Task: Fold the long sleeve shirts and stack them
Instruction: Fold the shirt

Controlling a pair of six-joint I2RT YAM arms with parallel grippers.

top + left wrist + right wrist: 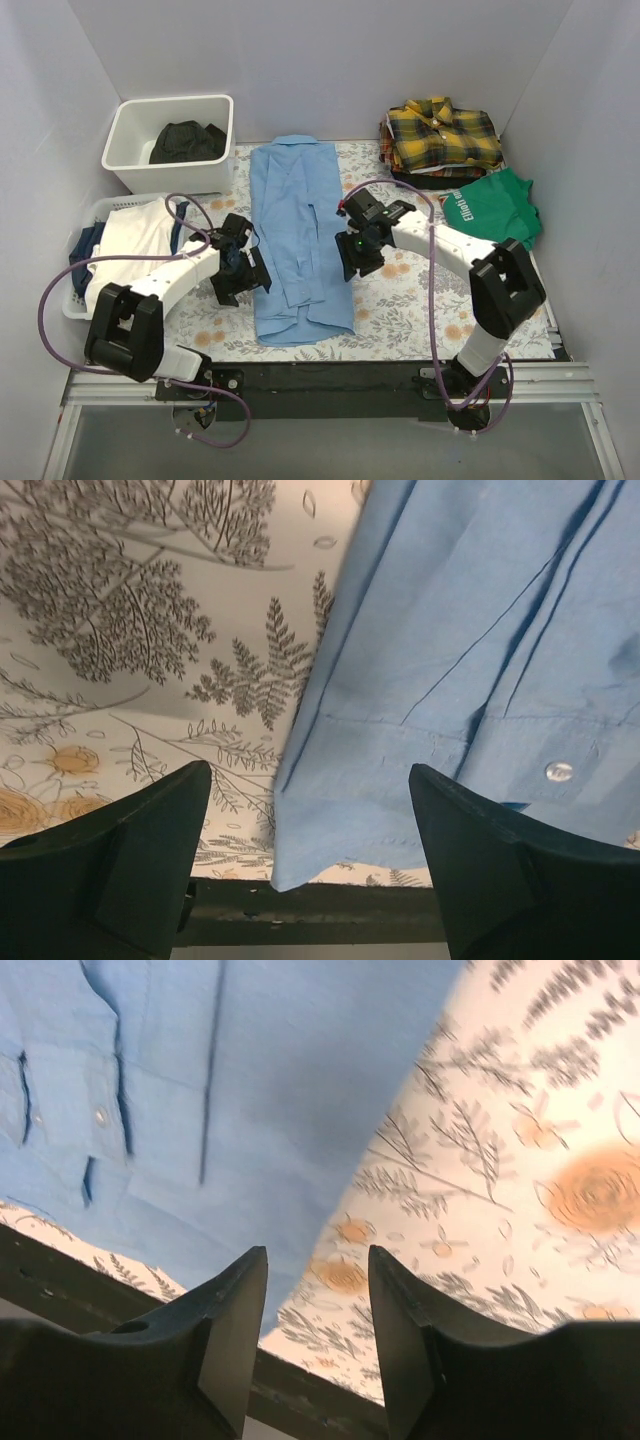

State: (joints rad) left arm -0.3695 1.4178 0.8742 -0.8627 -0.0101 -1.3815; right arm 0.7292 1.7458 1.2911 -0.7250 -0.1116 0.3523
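The light blue long sleeve shirt lies flat and lengthwise on the floral cloth, sleeves folded in, collar at the far end. My left gripper is open and empty at its left edge; the left wrist view shows the shirt's hem corner between the fingers. My right gripper is open and empty at its right edge; the right wrist view shows the shirt under the left finger. The yellow-and-black plaid shirt lies folded at the back right on a dark garment.
A white bin with a black garment stands at the back left. A white basket of clothes sits at the left. A green T-shirt lies at the right. White walls enclose the table.
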